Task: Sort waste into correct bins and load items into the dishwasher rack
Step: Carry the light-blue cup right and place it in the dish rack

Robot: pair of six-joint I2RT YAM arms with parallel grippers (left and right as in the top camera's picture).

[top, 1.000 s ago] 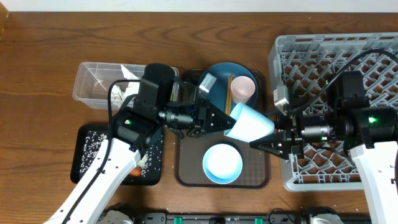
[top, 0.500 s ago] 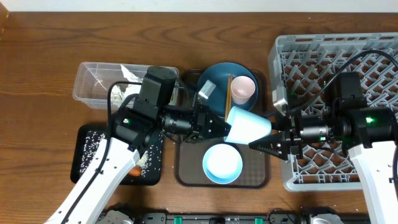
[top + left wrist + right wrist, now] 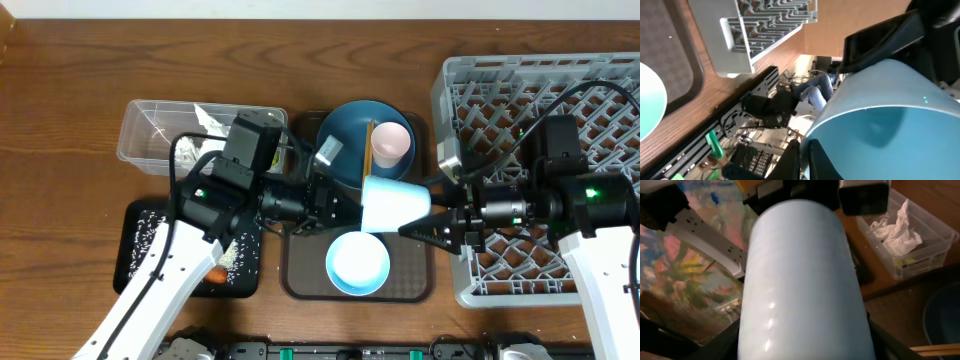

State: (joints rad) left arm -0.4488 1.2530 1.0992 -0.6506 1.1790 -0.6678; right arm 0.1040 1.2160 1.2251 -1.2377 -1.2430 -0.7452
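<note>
The light blue cup [image 3: 395, 204] hangs above the brown tray [image 3: 300, 280], at 12 o'clock from the bowl [image 3: 357, 263]. The left gripper [image 3: 352, 203] pinches its rim, fingers closed tight. The right gripper [image 3: 412, 230] fingers stand half open around the cup's body.

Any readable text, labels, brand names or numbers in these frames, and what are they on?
None can be read.
A label with dark print on the clear tub: too blurred to read.
A small grey tag on the dark blue plate: no legible marks.
The light blue cup is plain.
</note>
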